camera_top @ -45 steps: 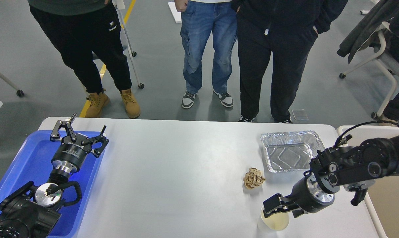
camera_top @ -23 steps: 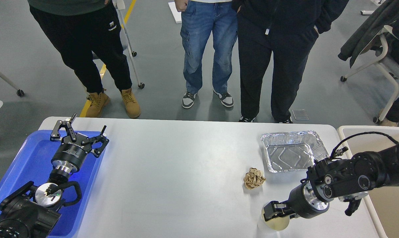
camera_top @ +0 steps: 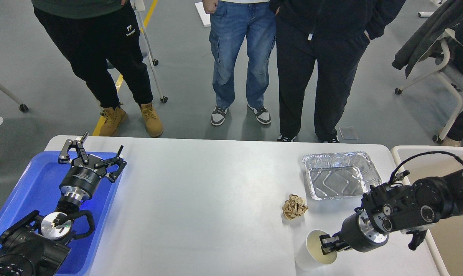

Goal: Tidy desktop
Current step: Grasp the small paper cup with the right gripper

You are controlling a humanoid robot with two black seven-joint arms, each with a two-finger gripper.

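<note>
While the left gripper (camera_top: pixel 92 153) stays spread, the right gripper (camera_top: pixel 328 244) has tilted the paper cup (camera_top: pixel 315 255) it pinches.

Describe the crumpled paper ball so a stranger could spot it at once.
Start at the white desktop and go to its right half, where a foil tray sits. Just left of the tray's near corner lies the paper ball, the only brown, wrinkled thing there, beyond the white paper cup.

Our right gripper (camera_top: pixel 328 244) now sits lower right of the frame, further right than a second ago, fingers at the paper cup's (camera_top: pixel 315 253) rim; the cup's mouth shows more fully.
</note>
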